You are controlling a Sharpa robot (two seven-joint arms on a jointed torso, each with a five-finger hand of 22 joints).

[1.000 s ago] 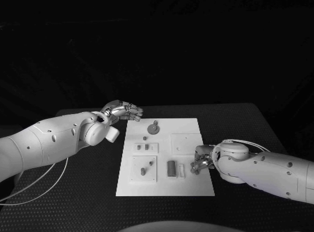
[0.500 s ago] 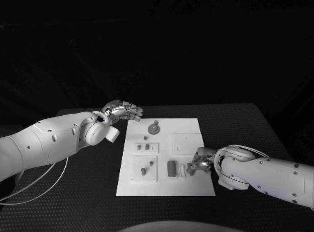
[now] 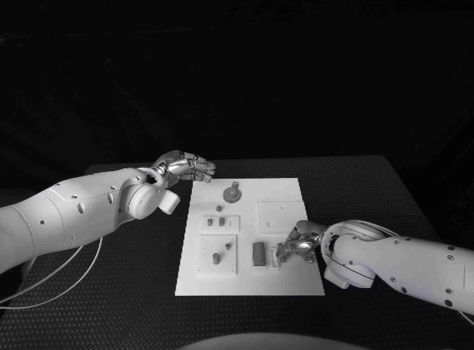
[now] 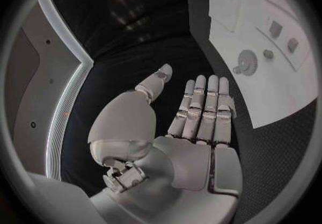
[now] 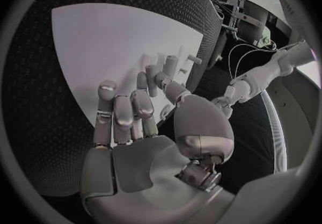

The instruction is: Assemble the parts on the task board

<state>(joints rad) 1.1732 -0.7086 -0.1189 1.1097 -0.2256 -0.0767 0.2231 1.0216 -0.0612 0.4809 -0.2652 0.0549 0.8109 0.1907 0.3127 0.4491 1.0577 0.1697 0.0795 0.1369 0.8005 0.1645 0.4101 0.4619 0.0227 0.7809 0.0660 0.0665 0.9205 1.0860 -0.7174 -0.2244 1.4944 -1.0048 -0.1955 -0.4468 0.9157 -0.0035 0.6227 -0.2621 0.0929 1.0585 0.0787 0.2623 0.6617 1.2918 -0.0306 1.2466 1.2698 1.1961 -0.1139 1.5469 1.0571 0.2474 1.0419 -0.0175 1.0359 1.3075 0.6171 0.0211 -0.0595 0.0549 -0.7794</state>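
The white task board [image 3: 249, 284] lies mid-table. On it are a round disc [image 3: 231, 194], a small peg [image 3: 235, 184], several small pieces around [image 3: 217, 220] and a dark cylinder lying [image 3: 259, 253] beside a pale slim piece [image 3: 273, 257]. My right hand [image 3: 298, 246] hovers low over the board's near right part, fingers pinching a small cylinder. My left hand [image 3: 184, 168] hangs off the board's far left corner; its fingers [image 4: 201, 111] are straight and empty, with the disc [image 4: 247, 63] ahead of them.
The black table [image 3: 111, 292] surrounds the board, with room on both sides. A square raised plate [image 3: 280, 215] lies just beyond my right hand. A white cable [image 3: 58, 288] trails under my left arm.
My right arm has slid left along the board's near right part, bringing the hand closer to the dark cylinder. The left arm has stayed still.
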